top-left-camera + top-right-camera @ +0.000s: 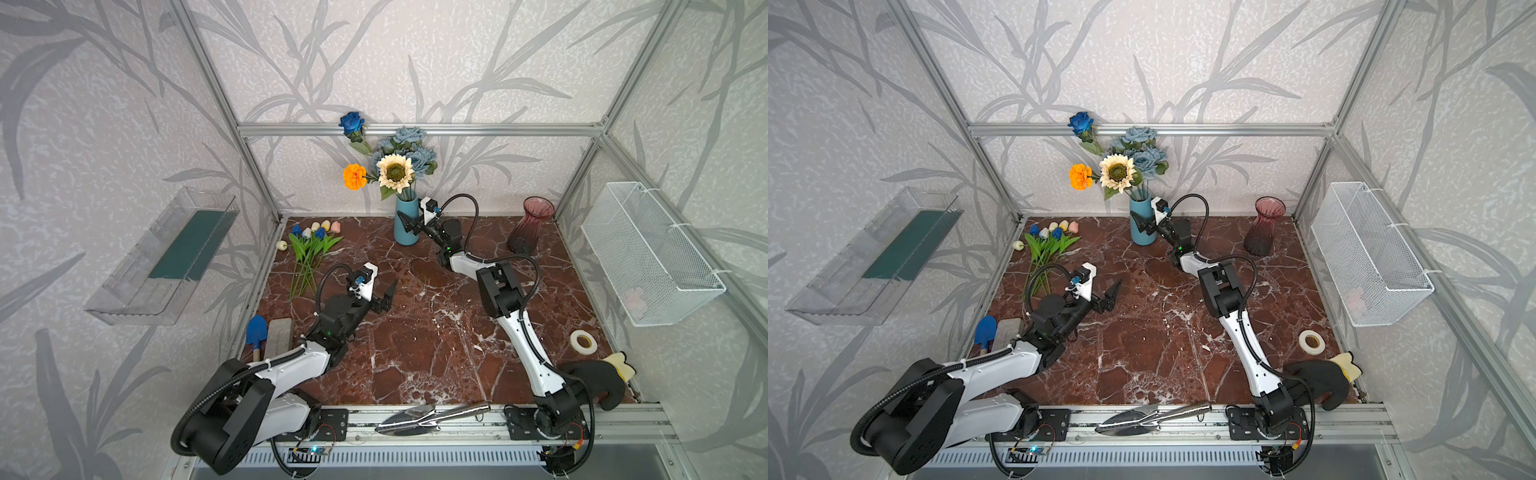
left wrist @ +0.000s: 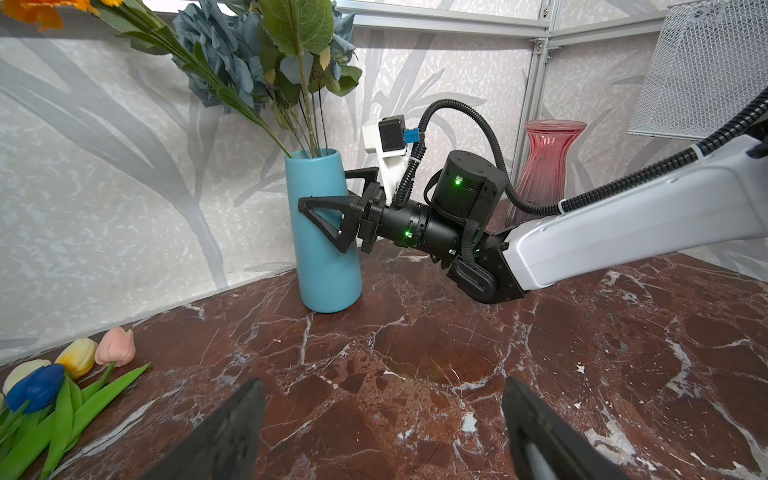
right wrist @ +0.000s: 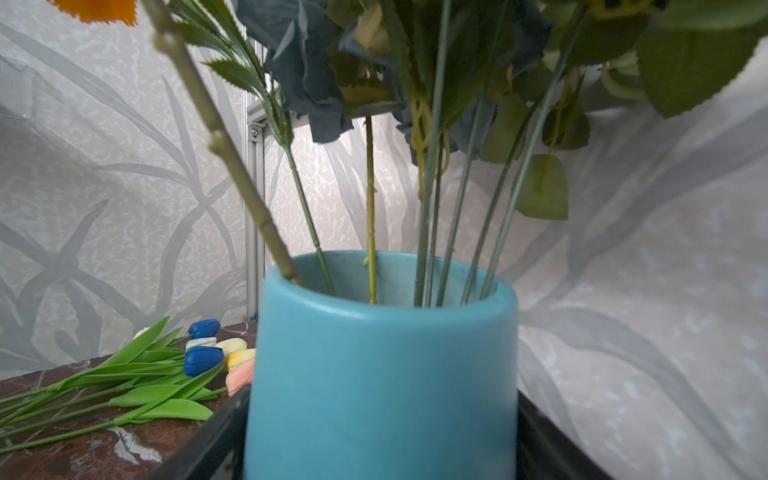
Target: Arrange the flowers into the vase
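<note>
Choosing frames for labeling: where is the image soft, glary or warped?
Right wrist view: the blue vase up close is soft, the tulips beyond it sharper. Left wrist view: its own fingers blur. Both top views: wide-angle splays the frame posts; trowel glints.

Walls [image 1: 457,62]: pale wallpaper with grey leaf print. Aluminium frame [image 1: 519,129] crosses upper centre. Floor is a red-brown marble slab [image 1: 415,353] with white veins. Clear shelf [image 1: 133,309] mid-left, white mesh basket [image 1: 648,253] mid-right. Even light.
</note>
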`<state>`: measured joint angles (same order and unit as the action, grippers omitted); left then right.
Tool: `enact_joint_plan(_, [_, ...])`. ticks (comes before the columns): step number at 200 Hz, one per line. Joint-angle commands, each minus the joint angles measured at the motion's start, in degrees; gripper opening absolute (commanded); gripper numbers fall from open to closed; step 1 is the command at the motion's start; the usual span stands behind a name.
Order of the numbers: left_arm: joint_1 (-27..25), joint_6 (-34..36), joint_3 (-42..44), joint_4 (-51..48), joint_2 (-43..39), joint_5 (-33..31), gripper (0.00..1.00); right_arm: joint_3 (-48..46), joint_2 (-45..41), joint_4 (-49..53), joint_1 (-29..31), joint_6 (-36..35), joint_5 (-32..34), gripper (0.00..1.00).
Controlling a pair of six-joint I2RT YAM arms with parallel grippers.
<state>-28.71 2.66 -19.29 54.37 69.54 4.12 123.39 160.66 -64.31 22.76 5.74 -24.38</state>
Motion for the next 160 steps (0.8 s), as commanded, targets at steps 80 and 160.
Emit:
enact_joint_plan(80, [0.17,0.43,-2.06,-2.23,-2.08,-0.39,0.9,-12.56,-11.04,-6.99,-2.31,-0.51,0.9,0.99])
enact_joint_plan(160, [0.01,-1.67,-9.29,-10.09,-5.65,4.28,0.97,-64.05,-47.74,-13.47,-5.71,0.55,13.81,0.99])
